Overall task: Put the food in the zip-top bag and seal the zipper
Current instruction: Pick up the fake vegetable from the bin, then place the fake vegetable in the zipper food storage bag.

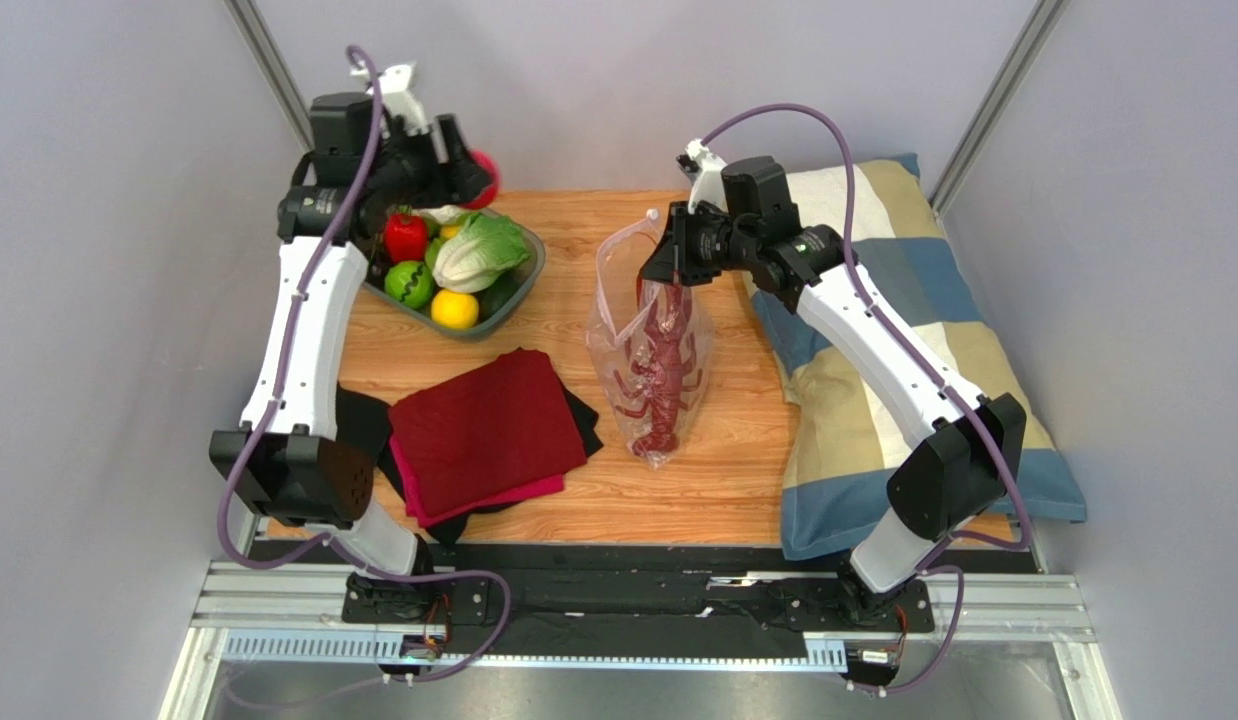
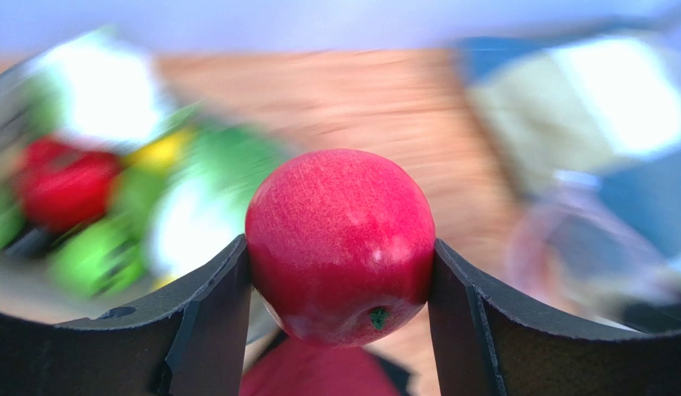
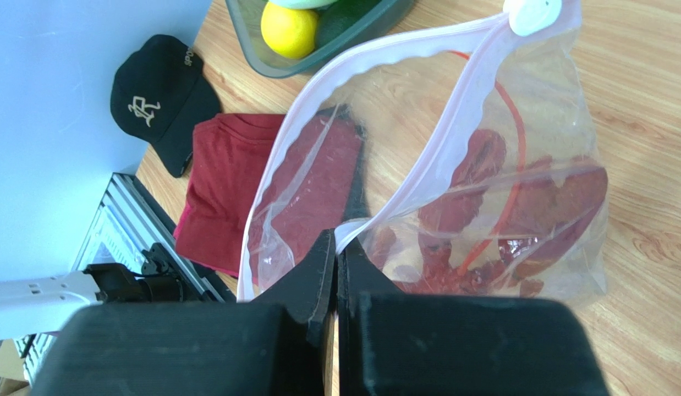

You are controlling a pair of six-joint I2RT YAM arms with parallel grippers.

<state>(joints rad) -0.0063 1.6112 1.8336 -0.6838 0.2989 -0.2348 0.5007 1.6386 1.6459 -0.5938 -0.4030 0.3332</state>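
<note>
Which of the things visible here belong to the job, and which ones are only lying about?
Belong to the job: red apple in the left end effector; zip-top bag, its edge pinched by the right end effector; zipper; lobster inside the bag; lemon, green fruit, lettuce in the tray.
Lying about: red cloth, black cap, checked pillow.

A black cap [image 3: 164,92] is lying up and to the left of the right gripper [image 3: 335,241], seen from the right wrist. It is showing a white emblem [image 3: 145,108] on its front, too stylised to read as letters. Small light lettering [image 3: 189,56] is sitting on its side, too small to read.
</note>
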